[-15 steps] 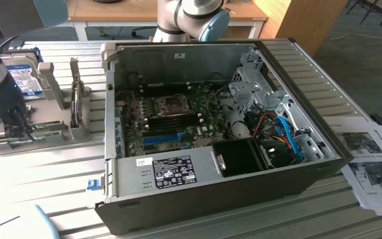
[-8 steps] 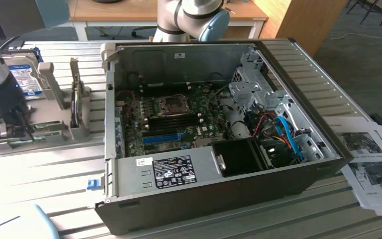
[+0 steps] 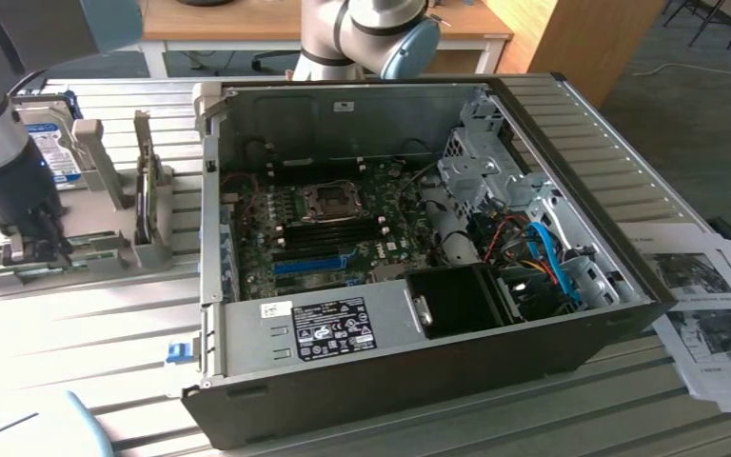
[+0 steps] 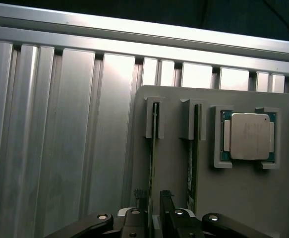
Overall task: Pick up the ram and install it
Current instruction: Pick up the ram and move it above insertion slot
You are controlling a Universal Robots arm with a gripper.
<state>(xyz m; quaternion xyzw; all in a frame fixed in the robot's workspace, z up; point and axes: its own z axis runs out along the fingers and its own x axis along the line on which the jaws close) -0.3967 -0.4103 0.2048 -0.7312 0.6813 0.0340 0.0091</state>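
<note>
The ram [image 4: 152,148] is a thin green stick standing on edge in a slot of a grey parts holder [image 4: 176,168]. A second stick of the same kind [image 4: 191,158] stands in the neighbouring slot. My gripper [image 4: 151,214] is down over the first stick, open, with one of its dark fingers [image 4: 167,208] on each side of the stick's edge. I cannot tell whether they touch it. In the exterior view my gripper [image 3: 35,238] hangs over the grey holder [image 3: 87,252] at the exterior view's left, beside the open computer case [image 3: 531,352].
A processor chip [image 4: 248,136] lies in a pocket of the holder beside the sticks. A hard drive [image 3: 54,143] stands at the holder's back. Inside the case lies the motherboard [image 3: 327,228] with a blue slot strip [image 3: 308,265]. Papers [image 3: 708,295] lie at the exterior view's right.
</note>
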